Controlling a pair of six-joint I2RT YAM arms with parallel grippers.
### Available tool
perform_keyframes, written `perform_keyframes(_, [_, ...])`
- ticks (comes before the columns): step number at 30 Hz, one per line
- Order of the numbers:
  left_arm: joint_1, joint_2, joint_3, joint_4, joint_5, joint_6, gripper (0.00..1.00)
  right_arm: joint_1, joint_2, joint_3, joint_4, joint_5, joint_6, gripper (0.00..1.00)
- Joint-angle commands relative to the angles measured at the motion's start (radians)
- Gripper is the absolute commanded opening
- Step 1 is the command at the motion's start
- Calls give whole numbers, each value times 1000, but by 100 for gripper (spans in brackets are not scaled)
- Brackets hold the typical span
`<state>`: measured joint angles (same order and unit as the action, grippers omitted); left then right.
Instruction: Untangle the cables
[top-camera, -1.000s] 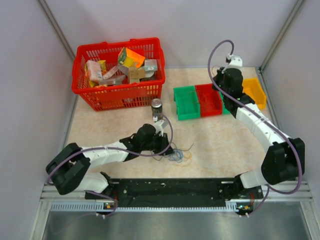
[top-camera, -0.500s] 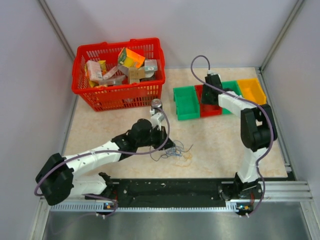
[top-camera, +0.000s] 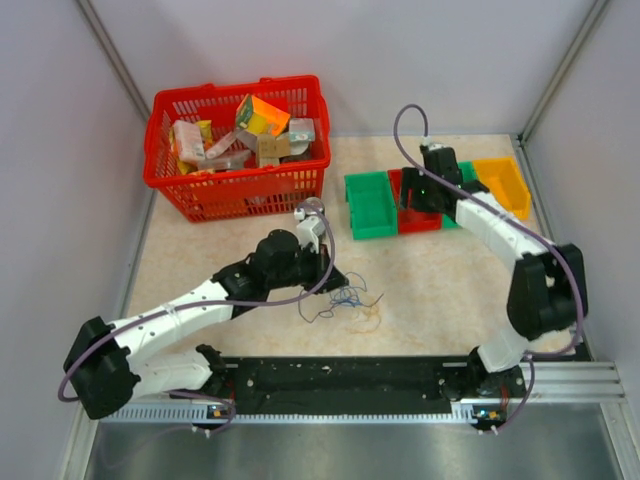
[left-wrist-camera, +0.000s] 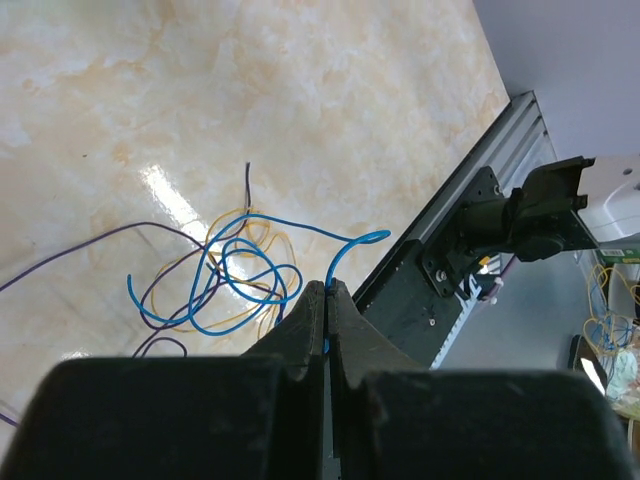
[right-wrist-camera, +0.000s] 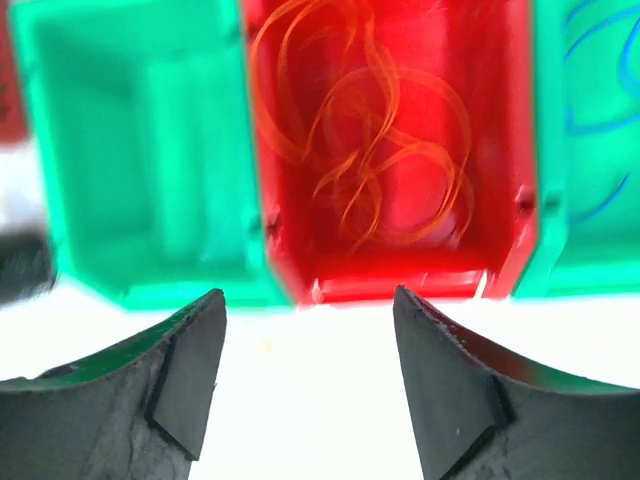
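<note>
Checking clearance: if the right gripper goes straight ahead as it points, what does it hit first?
The open right gripper would likely meet the red bin at its near wall, or the orange wires inside; depth unclear.

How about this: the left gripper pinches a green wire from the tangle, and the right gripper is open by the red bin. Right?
Not quite. The left gripper pinches a blue wire, not green, as the left wrist view shows. The right gripper is indeed open by the red bin.
</note>
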<state>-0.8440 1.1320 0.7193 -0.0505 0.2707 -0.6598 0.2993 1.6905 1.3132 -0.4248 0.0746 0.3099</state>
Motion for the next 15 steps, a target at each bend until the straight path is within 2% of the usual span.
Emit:
perform_keyframes(1, [2, -44, 74, -20, -16, 19, 0, 119, -268, -200, 24, -119, -15, 70])
perform_keyframes(4, [2, -57, 89, -49, -45, 32, 0, 195, -405, -427, 142, -249, 9, 72])
perform_keyframes(8, [3, -81, 112, -90, -146, 43, 0, 218, -495, -701, 410, -519, 184, 71])
perform_keyframes(11, [3, -115, 149, -114, -189, 52, 0, 323, -581, -840, 579, -495, 213, 73])
perform_keyframes(15, [3, -173, 189, -141, -220, 61, 0, 429, -687, -920, 670, -423, 205, 77])
